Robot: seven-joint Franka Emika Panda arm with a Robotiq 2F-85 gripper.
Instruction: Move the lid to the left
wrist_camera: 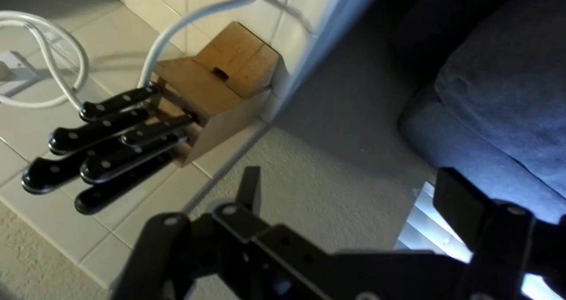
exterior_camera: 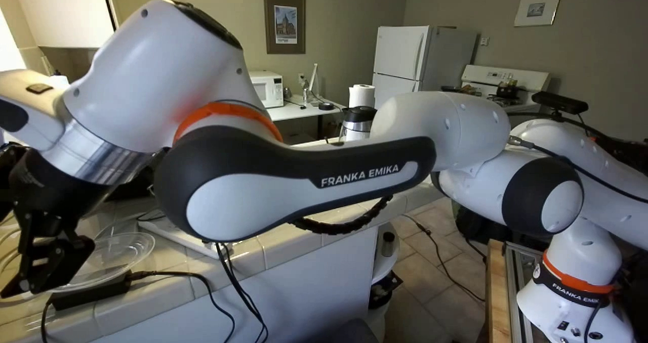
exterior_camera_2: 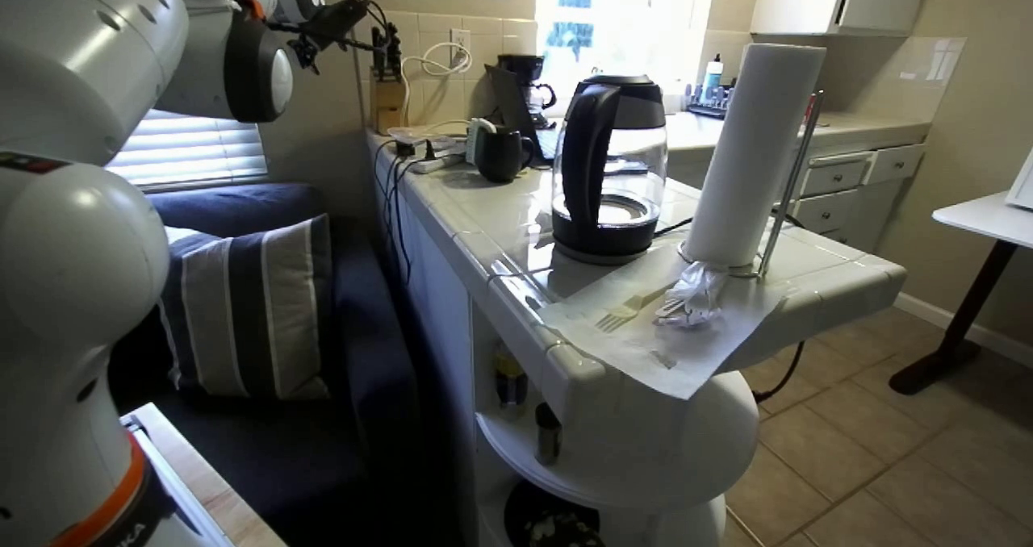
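Observation:
The lid point(exterior_camera: 124, 252), round, shallow and see-through, lies on the tiled counter in an exterior view. Its left part is hidden behind my gripper. A small clear flat shape at the counter's far end point(exterior_camera_2: 416, 135) in an exterior view seems to be the lid. My gripper point(exterior_camera: 45, 274) points down in front of the lid in an exterior view; it is well above the lid and does not touch it. In the wrist view the gripper point(wrist_camera: 347, 176) has its fingers wide apart with nothing between them. The lid does not show in the wrist view.
A black power adapter point(exterior_camera: 91, 290) with cords lies at the counter edge before the lid. A knife block point(wrist_camera: 221, 83) stands against the wall. A dark mug point(exterior_camera_2: 498, 157), an electric kettle point(exterior_camera_2: 609, 168) and a paper towel roll point(exterior_camera_2: 750, 152) stand along the counter point(exterior_camera_2: 476, 220).

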